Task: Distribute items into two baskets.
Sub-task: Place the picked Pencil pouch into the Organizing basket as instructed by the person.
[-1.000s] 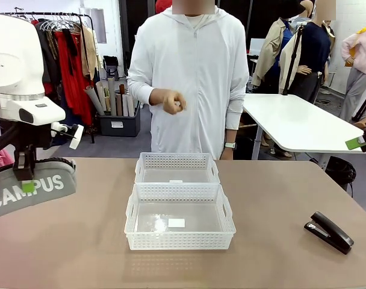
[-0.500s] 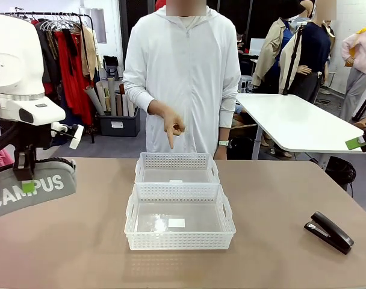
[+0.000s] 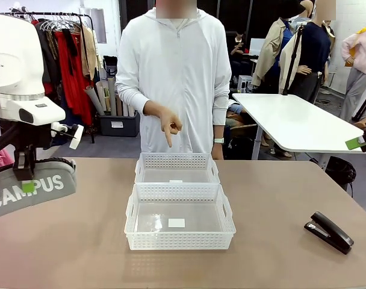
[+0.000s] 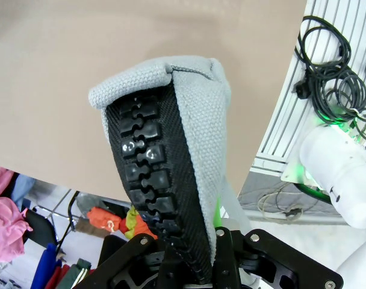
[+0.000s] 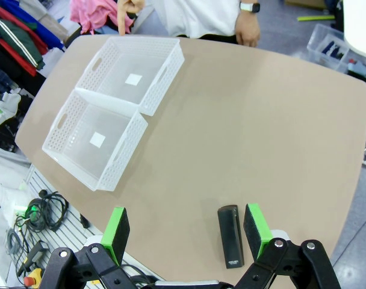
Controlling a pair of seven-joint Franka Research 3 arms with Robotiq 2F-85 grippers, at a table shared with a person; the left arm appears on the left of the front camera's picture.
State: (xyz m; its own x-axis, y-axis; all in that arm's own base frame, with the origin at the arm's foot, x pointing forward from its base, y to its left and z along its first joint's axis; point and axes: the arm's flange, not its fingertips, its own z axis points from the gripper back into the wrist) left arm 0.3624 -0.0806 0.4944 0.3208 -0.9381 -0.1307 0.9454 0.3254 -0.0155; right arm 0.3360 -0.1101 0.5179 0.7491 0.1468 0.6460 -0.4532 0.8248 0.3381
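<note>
Grey pouch [image 3: 50, 183], 2 baskets [image 3: 179, 239], pointing hand [image 3: 170, 125], clothes rack [image 3: 68, 60]

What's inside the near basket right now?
The near basket holds just a white sticker on its floor, no items. Nothing covers its inside; the right wrist view shows the whole floor.

Layout on the tabletop [image 3: 279, 192], seen from the robot's side
In the middle the far basket [image 3: 177, 168] stands directly behind the near basket [image 3: 180, 218], touching it. The stapler [image 3: 328, 231] lies well to their right. The pouch [image 3: 47, 188] hangs at the left edge, in the left tool [image 3: 27, 182]. A person's hand [image 3: 170, 124] is above and behind the far basket.
</note>
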